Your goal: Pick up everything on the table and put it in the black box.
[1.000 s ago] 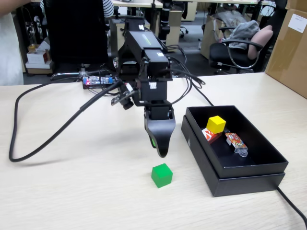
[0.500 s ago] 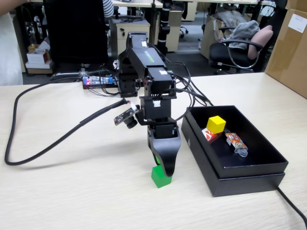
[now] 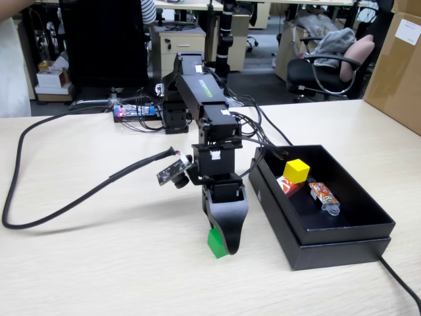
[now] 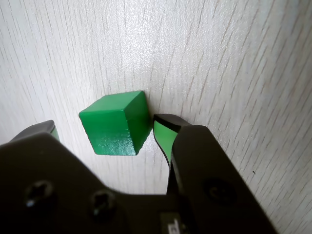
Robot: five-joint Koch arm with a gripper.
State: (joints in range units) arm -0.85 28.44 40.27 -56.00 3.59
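The green cube (image 4: pixel 114 124) rests on the beige table (image 3: pixel 99 263), and in the fixed view the green cube (image 3: pixel 213 243) is half hidden behind the black jaw. My gripper (image 4: pixel 106 126) is open and lowered around it, one jaw on each side. The right green pad (image 4: pixel 163 139) is at the cube's edge, while a gap remains on the left. In the fixed view my gripper (image 3: pixel 222 246) reaches down to the tabletop. The black box (image 3: pixel 342 245) stands to the right, holding the yellow cube (image 3: pixel 297 170) and the red-and-white packet (image 3: pixel 289 187).
An orange patterned wrapper (image 3: pixel 323 195) also lies in the box. A thick black cable (image 3: pixel 66 197) loops over the table's left side. A brown carton (image 3: pixel 398 66) stands at the far right, and the arm's base with a circuit board (image 3: pixel 135 110) sits behind.
The gripper has come down and forward from above the green cube until its jaws straddle it on the table. The cube has stayed in place.
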